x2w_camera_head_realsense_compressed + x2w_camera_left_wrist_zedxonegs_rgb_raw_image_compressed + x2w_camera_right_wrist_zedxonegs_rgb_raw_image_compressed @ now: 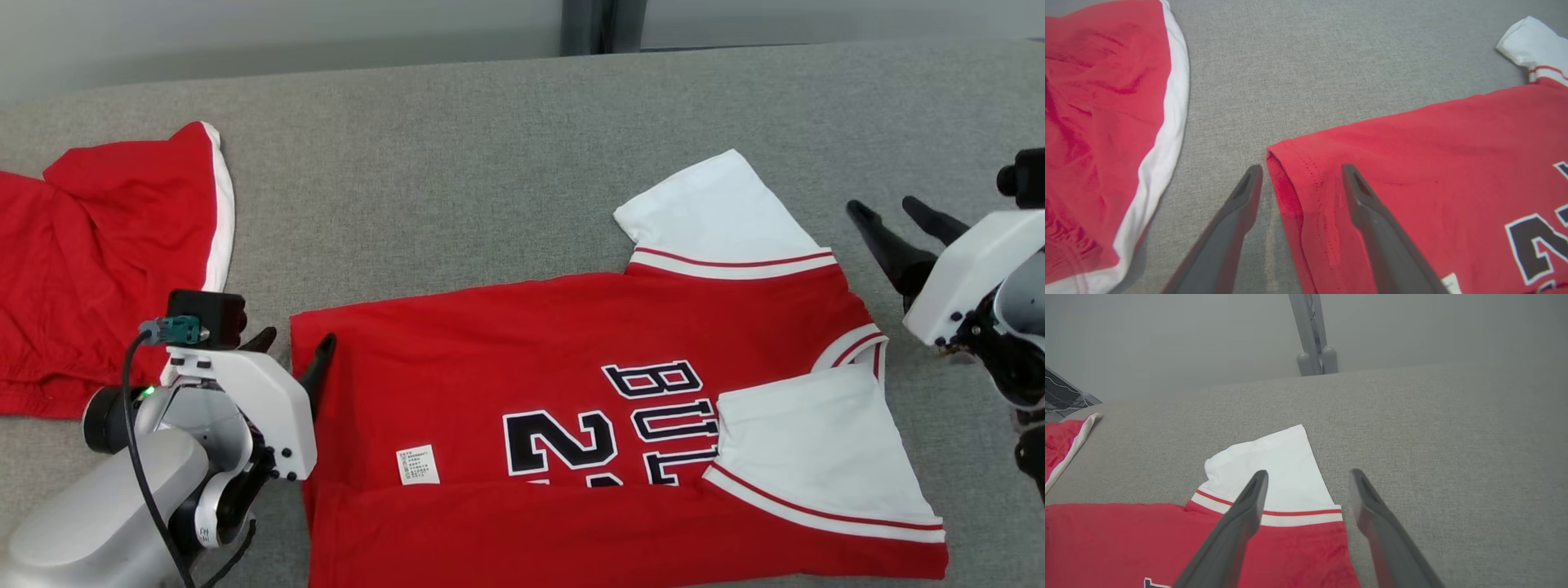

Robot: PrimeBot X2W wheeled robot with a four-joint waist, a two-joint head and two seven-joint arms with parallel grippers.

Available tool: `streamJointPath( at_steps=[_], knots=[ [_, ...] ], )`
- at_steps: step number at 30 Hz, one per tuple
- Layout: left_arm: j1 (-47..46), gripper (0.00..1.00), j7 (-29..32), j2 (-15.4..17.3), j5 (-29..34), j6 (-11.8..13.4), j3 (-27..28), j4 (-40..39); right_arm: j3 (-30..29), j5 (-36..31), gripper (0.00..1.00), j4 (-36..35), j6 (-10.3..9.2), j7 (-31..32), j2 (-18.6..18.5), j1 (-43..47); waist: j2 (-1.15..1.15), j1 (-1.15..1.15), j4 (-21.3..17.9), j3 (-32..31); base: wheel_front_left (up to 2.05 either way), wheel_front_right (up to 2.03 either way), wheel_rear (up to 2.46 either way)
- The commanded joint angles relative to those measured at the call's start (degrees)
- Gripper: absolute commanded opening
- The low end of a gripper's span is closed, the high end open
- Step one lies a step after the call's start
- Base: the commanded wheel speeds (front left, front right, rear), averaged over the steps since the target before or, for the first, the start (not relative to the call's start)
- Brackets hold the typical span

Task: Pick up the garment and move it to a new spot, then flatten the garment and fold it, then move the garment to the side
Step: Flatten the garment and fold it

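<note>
Left pincer (299, 336) wide astride jersey (490, 351) corner, second red garment (106, 245) nearby

Left gripper (298, 336) — two long dark-grey fingers (1233, 228), tapering to narrow tips, shallow slot near each tip. White angular housing (253, 392) behind them, small black screws (286, 452) along lower edge. Black boxy camera (208, 317) on top; teal connector (175, 330) feeds thin black cable (126, 400) running down arm. Tiny green light (147, 393) at wrist. Forearm (90, 523) smooth, rounded, silver-grey. Right gripper (880, 204) — same dark fingers, white shell (971, 269), black joint parts behind.
</note>
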Motion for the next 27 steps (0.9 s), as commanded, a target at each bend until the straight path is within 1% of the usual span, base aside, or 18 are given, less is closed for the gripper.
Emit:
streamJointPath(
  at_steps=[1,5,7,9,15,20,27],
  knots=[
    [-1.2,1.0,0.0,-0.1,0.5,-0.3,0.1,0.3,0.5,0.6,1.0,0.9,0.02,-0.2,-0.6,-1.4,0.0,0.0,0.8,1.5,0.0,0.0,0.0],
    [-3.9,1.0,0.7,-1.4,1.4,-1.2,-0.2,2.0,4.6,2.8,1.0,5.4,0.02,-0.6,-2.4,-8.0,0.0,0.0,2.0,4.0,0.0,0.0,0.0],
    [-5.3,1.0,0.9,-2.2,1.9,-1.6,-0.5,2.6,6.8,4.9,1.0,7.6,0.02,-0.4,-2.9,-10.8,0.0,0.0,2.6,5.1,0.0,0.0,0.0],
    [-6.9,1.0,1.5,-3.4,2.5,-2.0,-0.9,3.4,10.2,6.4,1.0,11.0,0.02,0.0,-4.7,-15.0,0.0,0.0,3.8,6.5,0.0,0.0,0.0],
    [-9.4,1.0,3.8,-5.2,2.6,-3.0,-1.9,4.8,16.2,9.4,1.0,17.2,0.02,1.6,-6.4,-21.2,0.0,0.0,5.8,8.3,0.0,0.0,0.0],
    [-11.2,1.0,6.7,-5.9,2.6,-3.6,-2.9,5.2,20.8,11.7,1.0,21.0,0.02,3.2,-7.3,-25.4,0.0,0.0,7.2,9.6,0.0,0.0,0.0],
    [-12.6,1.0,8.0,-6.5,2.9,-4.0,-3.4,4.4,24.4,13.4,1.0,25.5,0.02,3.6,-7.3,-30.3,0.0,0.0,8.3,11.1,0.0,0.0,0.0]
  ],
)
